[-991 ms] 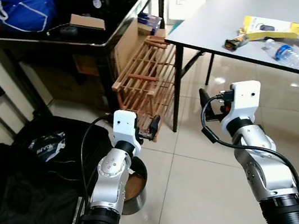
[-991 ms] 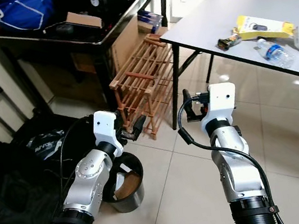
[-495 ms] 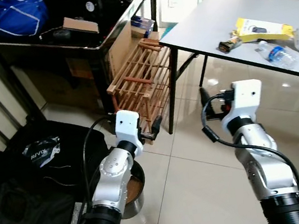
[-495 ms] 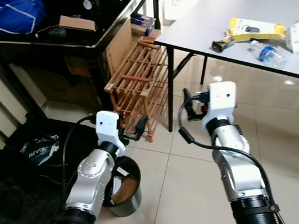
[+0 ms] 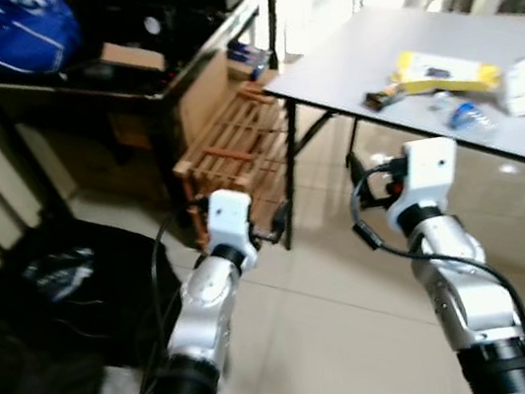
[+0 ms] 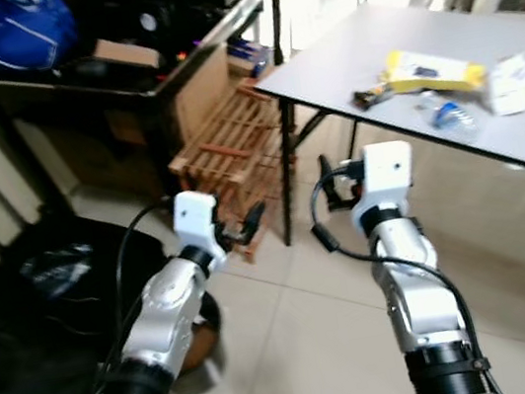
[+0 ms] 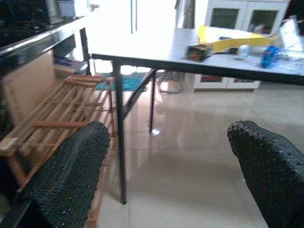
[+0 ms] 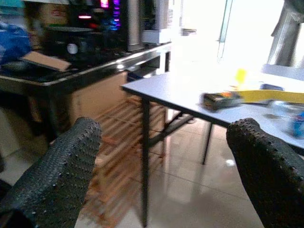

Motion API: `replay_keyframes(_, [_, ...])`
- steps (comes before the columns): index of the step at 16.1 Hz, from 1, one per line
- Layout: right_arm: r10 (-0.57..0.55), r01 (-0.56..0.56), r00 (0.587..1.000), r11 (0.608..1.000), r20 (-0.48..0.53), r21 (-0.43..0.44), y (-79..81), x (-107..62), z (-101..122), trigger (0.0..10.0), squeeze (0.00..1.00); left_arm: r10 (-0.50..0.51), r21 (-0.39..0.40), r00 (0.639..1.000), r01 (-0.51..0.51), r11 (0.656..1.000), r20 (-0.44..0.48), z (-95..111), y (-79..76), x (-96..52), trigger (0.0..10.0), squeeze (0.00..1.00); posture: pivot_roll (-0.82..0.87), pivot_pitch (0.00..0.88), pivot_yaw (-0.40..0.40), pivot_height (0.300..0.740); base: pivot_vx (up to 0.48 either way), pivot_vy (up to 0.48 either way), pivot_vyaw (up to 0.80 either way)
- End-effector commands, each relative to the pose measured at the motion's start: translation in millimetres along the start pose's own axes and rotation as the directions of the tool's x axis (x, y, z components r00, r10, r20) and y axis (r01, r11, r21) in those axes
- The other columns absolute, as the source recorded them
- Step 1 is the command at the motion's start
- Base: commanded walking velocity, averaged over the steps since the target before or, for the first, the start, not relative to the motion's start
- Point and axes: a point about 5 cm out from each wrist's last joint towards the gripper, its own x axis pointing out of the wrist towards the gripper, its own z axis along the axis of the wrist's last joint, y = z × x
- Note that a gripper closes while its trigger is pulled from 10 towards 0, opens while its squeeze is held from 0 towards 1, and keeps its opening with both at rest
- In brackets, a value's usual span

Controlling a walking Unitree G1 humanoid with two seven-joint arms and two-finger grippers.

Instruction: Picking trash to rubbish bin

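Note:
Trash lies on the grey table point(image 5: 341, 60) at the right: a dark snack wrapper point(image 5: 383, 96), a yellow pack point(image 5: 444, 71), a plastic bottle point(image 5: 459, 114) and a white packet point(image 5: 523, 86). The left wrist view has the wrapper point(image 7: 198, 50) and the bottle point(image 7: 269, 56) far off on the tabletop. My left gripper point(image 5: 272, 227) is open and empty, held at chest height before the table's leg. My right gripper point(image 5: 359, 177) is open too, nothing between its fingers, short of the table's near edge. The metal bin point(image 6: 198, 347) peeks out under my left arm.
A wooden slatted rack point(image 5: 230, 152) leans between the grey table and a black desk point(image 5: 123, 74) that carries a blue bag point(image 5: 12, 37) and a cardboard box. Black luggage point(image 5: 48, 291) lies on the floor at the left. Glossy tiles point(image 5: 333, 326) stretch ahead.
The whole picture has shifted and blurred, so the camera has moved: the table and its trash sit nearer, and the bin has slid behind my left arm. Both arms have moved too.

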Motion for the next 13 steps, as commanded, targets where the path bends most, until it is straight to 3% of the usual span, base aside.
replay_keyframes(1, [-0.008, 0.008, 1.000, 1.000, 0.015, 0.001, -0.9, 0.8, 4.5, 10.0, 0.00, -0.001, 0.006, 1.000, 0.001, 1.000, 0.002, 1.8, 1.6, 1.5, 10.0, 0.00, -0.09, 0.000, 0.008, 0.740, 0.000, -0.469, 0.00])
replay_keyframes(7, [-0.021, 0.022, 1.000, 1.000, 0.015, -0.015, -4.1, 0.0, 5.0, 10.0, 0.00, -0.015, 0.006, 1.000, 0.015, 1.000, -0.005, -0.2, -1.4, 3.2, 10.0, 0.00, -0.10, 0.003, 0.013, 0.740, 0.000, -0.468, 0.00])
replay_keyframes(10, [-0.025, 0.025, 1.000, 1.000, 0.015, -0.016, -4.7, 0.0, 5.3, 10.0, 0.00, -0.018, -0.007, 1.000, 0.018, 1.000, -0.011, -1.3, -2.2, 3.5, 10.0, 0.00, -0.10, 0.004, 0.013, 0.740, 0.000, 0.000, 0.00])
replay_keyframes(13, [-0.029, 0.029, 1.000, 1.000, 0.000, 0.002, -4.7, 0.6, 3.6, 10.0, 0.00, -0.006, -0.012, 1.000, 0.005, 1.000, -0.018, -2.4, -0.7, 3.5, 10.0, 0.00, -0.09, 0.007, 0.012, 0.740, 0.000, 0.000, -0.80])
